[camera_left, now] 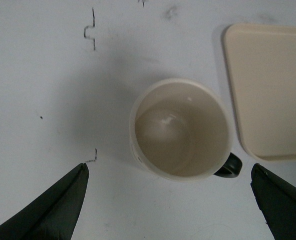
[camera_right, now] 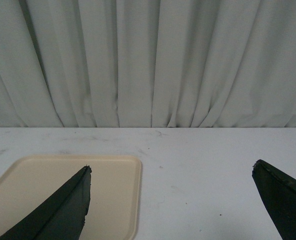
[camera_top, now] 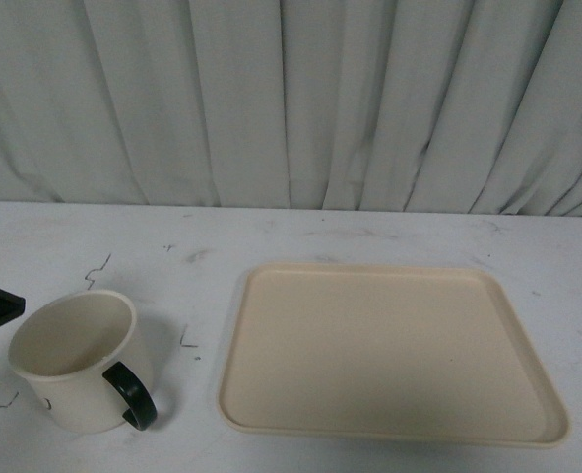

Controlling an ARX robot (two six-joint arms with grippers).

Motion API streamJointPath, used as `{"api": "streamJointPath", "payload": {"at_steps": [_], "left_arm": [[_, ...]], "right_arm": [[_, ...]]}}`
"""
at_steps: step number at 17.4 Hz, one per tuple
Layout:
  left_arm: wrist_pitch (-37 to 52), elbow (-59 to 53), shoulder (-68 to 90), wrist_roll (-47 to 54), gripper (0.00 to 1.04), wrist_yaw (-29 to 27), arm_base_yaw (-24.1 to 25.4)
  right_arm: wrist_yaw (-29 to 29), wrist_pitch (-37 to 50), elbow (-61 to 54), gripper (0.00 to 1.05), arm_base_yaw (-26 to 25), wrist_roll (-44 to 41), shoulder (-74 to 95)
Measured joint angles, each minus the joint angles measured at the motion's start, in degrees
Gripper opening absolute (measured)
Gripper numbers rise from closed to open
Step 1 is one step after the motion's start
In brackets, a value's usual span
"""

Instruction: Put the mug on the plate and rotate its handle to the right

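Task status: we judge the task is at its start; no step is complete.
Mug position: the mug (camera_top: 79,360) stands upright on the table (camera_top: 271,236), to the left of the plate (camera_top: 389,350) and apart from it. We see that it is empty.
Handle position: the handle (camera_top: 133,394) sits on the mug's near-right side, angled toward the camera and the plate's near corner.
Plate condition: nothing rests on it; its rim lies just beside the mug in the left wrist view.
Left gripper: the left gripper (camera_left: 169,166) hangs above the mug with its jaws wide apart. Neither finger touches the mug.
Right gripper: the right gripper (camera_right: 172,166) hangs with its jaws wide apart and holds nothing. It is over the table near the plate's right edge.
Done: nothing, as far as we can see.
Remaining: grasp the mug, lift it, set it on the plate, then turn the handle fully to the right.
Brands and labels: we find none on the mug, plate or curtain (camera_top: 291,99).
Writing: the table bears thin dark scribbles (camera_left: 90,30). We cannot read them as letters.
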Motion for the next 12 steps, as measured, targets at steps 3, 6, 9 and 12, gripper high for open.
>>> {"api": "streamJointPath", "payload": {"at_steps": [3,6,9,12], "left_arm": [[-0.8,3.5,8.6,0.6,0.98,1.5,3.5],[-0.8,5.6,13.6,1.3,0.98,3.2,6.3],[-0.3,6.6,17.0,1.6,0.98,3.6,8.5],[3.0,7.4,19.9,3.2,0.98,3.4,7.4]], "right_arm": [[0.0,0.0,0.0,0.98,0.0,0.0,0.0],[0.0,0.0,0.0,0.98,0.0,0.0,0.0],[0.0,0.0,0.0,0.98,0.0,0.0,0.0],[0.0,0.0,0.0,0.98,0.0,0.0,0.0]]}}
